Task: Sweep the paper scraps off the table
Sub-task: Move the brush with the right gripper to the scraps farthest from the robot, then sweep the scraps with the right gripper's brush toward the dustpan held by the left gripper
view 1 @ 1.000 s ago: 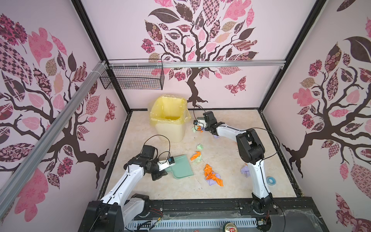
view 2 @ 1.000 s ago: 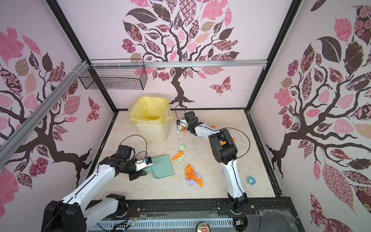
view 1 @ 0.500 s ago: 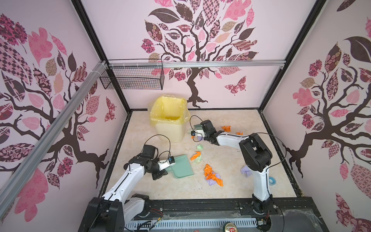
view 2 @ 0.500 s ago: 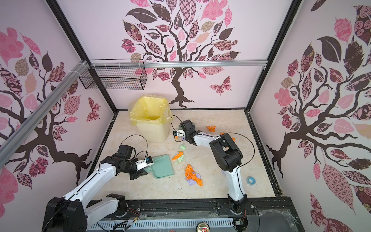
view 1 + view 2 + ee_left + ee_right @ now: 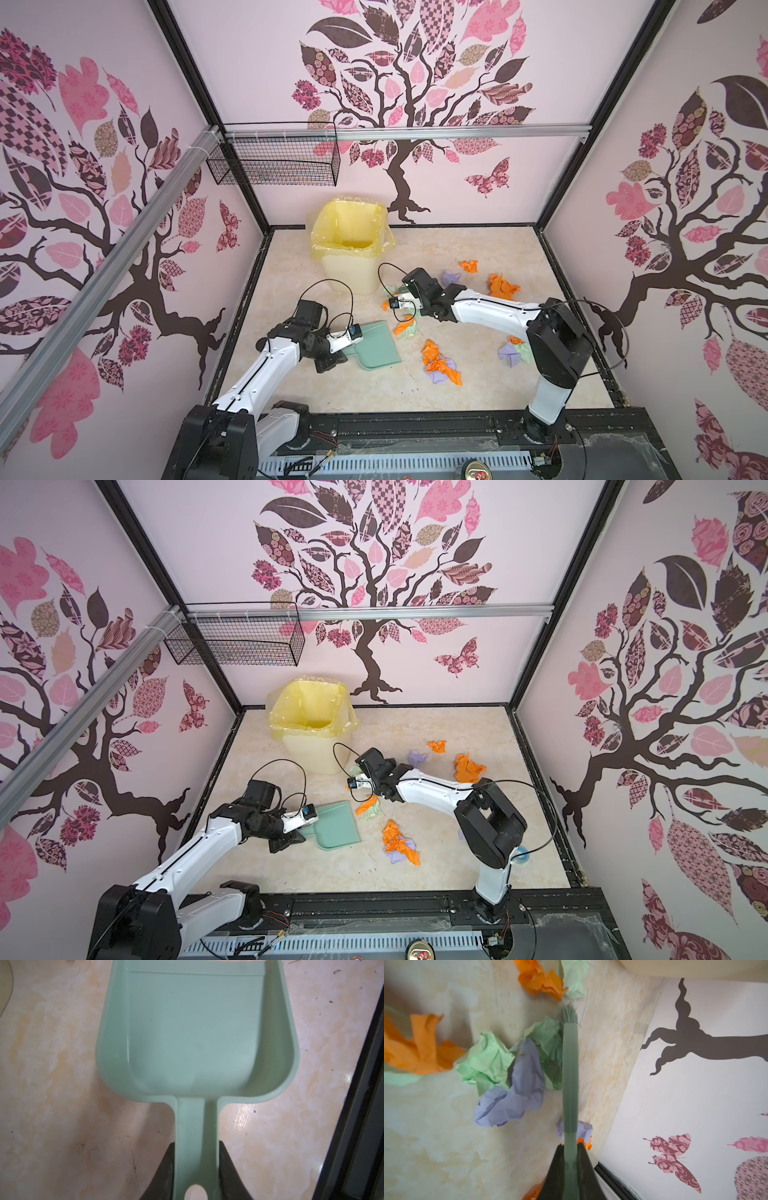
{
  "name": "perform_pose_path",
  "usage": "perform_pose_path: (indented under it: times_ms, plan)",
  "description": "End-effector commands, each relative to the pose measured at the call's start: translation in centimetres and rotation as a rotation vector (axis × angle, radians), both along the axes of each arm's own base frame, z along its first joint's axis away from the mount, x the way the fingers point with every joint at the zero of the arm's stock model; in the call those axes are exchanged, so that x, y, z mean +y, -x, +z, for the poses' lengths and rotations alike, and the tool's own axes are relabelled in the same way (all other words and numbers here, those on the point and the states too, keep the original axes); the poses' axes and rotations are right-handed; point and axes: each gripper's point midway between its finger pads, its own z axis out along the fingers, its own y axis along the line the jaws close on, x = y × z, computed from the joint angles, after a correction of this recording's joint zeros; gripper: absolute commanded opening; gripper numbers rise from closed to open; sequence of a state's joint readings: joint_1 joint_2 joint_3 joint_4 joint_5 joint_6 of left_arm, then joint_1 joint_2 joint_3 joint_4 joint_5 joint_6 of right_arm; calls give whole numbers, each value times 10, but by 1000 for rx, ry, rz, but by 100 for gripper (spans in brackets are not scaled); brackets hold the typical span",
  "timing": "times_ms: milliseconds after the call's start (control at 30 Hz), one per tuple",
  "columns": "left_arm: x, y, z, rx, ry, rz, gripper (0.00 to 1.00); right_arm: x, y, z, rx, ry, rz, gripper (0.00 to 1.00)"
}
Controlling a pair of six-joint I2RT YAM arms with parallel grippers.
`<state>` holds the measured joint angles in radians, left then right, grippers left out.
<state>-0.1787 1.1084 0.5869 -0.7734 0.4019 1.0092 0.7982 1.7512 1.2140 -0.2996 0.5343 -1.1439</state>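
The paper scraps lie spread over the table (image 5: 478, 395) in both top views. An orange and green pair (image 5: 405, 328) sits by the dustpan's mouth, and an orange and lavender heap (image 5: 440, 361) lies in the middle. More orange wads (image 5: 503, 286) lie at the back right. My left gripper (image 5: 196, 1167) is shut on the handle of the teal dustpan (image 5: 195, 1032), which rests flat and empty (image 5: 376, 345). My right gripper (image 5: 571, 1147) is shut on the teal brush (image 5: 570, 1084). Its bristles press against green (image 5: 483, 1064) and lavender (image 5: 517, 1093) wads. In the top views the brush is hidden under my right gripper (image 5: 409, 299).
A cream bin with a yellow liner (image 5: 351, 245) stands at the back, just behind the right gripper. A wire basket (image 5: 274, 162) hangs on the back wall rail. Lavender and green wads (image 5: 513, 351) lie by the right arm's elbow, and a blue tape roll (image 5: 521, 856) lies near its base.
My right gripper has carried the brush from the back of the table, beside the bin, forward toward the dustpan. The left arm and dustpan have stayed still.
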Motion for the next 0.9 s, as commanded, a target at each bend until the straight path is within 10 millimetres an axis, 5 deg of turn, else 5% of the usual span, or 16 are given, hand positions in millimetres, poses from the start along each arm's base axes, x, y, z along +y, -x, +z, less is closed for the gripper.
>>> perform_pose_path:
  times_ms: [0,167,500,733,867]
  plan:
    - [-3,3,-6,22,16,1,7,-9,-1,33,-76,-40,-34,0]
    - [-3,3,-5,24,19,6,7,10,-18,36,-113,-39,2,0]
    - [0,8,-4,19,5,14,7,52,-38,-8,-79,-8,76,0]
    - [3,9,-6,20,-12,11,7,51,-8,-30,-22,44,123,0]
    - [2,8,-6,21,-9,8,7,34,16,-24,-4,61,118,0]
